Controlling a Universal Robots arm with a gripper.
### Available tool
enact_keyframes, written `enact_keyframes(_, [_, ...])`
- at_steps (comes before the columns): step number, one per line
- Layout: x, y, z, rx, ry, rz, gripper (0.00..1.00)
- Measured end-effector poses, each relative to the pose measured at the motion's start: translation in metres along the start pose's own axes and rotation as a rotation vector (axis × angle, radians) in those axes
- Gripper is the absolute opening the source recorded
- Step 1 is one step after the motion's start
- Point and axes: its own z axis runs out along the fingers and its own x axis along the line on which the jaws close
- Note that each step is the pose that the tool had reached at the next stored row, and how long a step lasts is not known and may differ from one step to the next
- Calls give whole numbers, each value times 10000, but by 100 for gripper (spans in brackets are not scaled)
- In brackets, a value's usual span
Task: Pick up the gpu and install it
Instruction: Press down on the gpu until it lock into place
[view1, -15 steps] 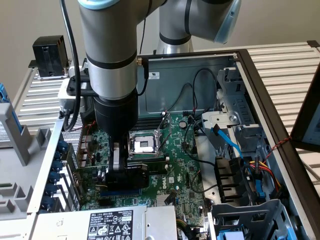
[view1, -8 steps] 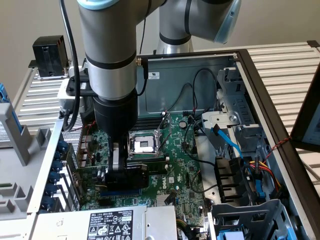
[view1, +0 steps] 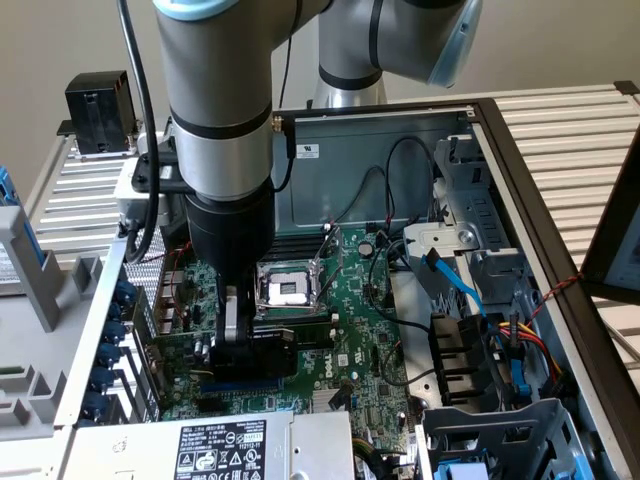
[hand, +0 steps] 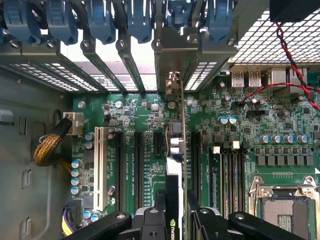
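The open grey metal computer case (view1: 520, 180) fills the exterior view, lying on a slatted pale surface (view1: 570, 110). Inside it sits the large green motherboard (view1: 350, 330) with its silvery square processor socket (view1: 285, 290) near the frame's centre. The silver and black robot arm (view1: 220, 130) comes down from the upper left of the frame, and its black gripper (view1: 240, 345) is low over the board, left of centre. The fingers (hand: 150, 222) are clamped on the gpu (hand: 181, 150), a thin green circuit card seen edge-on in the wrist view, upright, with a silvery metal bracket end (hand: 172, 82) toward the case's rear slot openings. The card stands between long black expansion slots (hand: 139, 170), its lower edge close to the board. Neighbouring slots on either side stand bare. Dark cables (view1: 400, 200) lie near the socket in the exterior view.
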Motion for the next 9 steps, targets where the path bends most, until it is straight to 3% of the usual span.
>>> enact_keyframes(9, [0, 0, 1, 1, -2, 0, 26])
